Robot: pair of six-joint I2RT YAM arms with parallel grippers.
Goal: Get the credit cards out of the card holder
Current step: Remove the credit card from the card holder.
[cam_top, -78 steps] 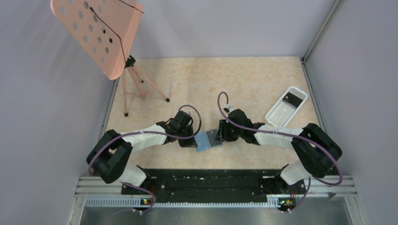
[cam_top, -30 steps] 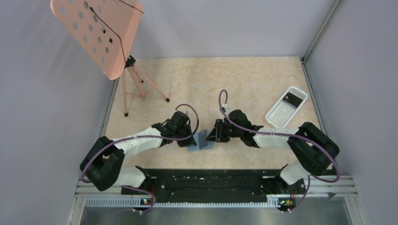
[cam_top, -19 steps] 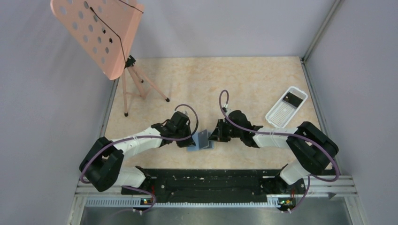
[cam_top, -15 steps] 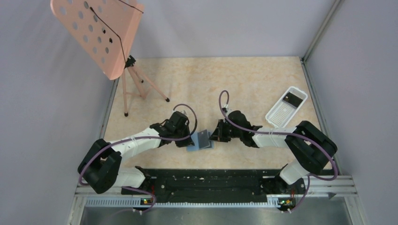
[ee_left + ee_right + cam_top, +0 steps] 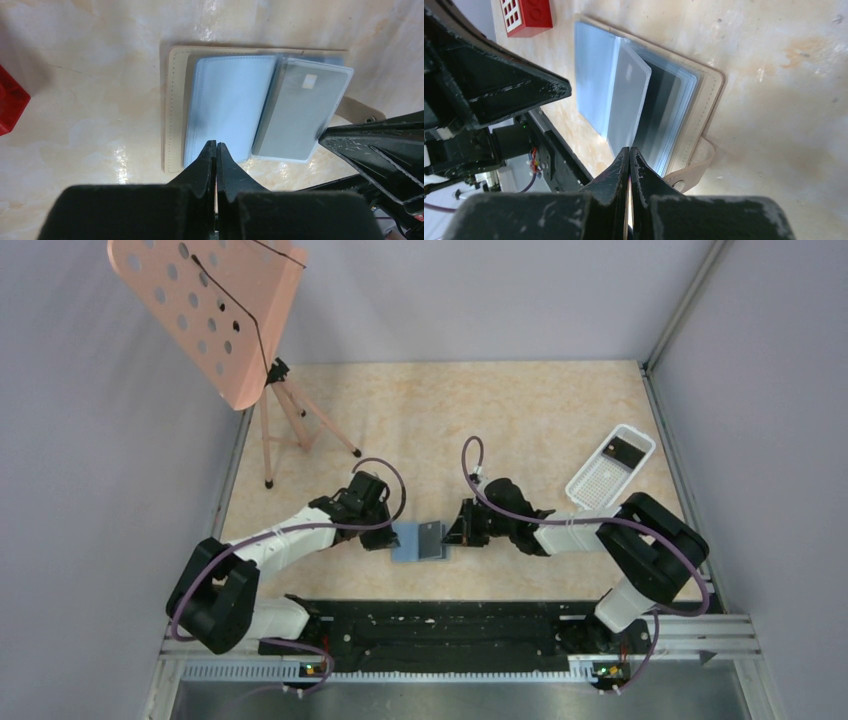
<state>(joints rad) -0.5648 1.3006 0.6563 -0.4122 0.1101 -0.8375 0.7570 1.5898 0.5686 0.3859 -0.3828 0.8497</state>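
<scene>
The card holder (image 5: pixel 405 542) lies open on the table between my grippers, tan outside and light blue inside. A grey credit card (image 5: pixel 431 537) sits in a clear sleeve on its right half. In the left wrist view the blue panel (image 5: pixel 230 107) and the card (image 5: pixel 300 115) look nearly flat. In the right wrist view the card (image 5: pixel 626 97) is raised over several fanned sleeves. My left gripper (image 5: pixel 386 536) (image 5: pixel 216 146) is shut, its tips over the blue panel's near edge. My right gripper (image 5: pixel 453 535) (image 5: pixel 629 150) is shut at the sleeves' edge, holding nothing that I can see.
A red brick (image 5: pixel 9 102) (image 5: pixel 526 15) lies just left of the card holder. A white perforated tray (image 5: pixel 598 480) holding a dark object (image 5: pixel 625 451) stands at the right. A pink music stand (image 5: pixel 215 310) on a tripod stands at the back left. The holder's tan strap (image 5: pixel 689 172) sticks out by my right fingers.
The sleeve that stood upright between the grippers now leans to the right with the grey card face up. My left gripper has drawn back left. The card holder has slid slightly left.
</scene>
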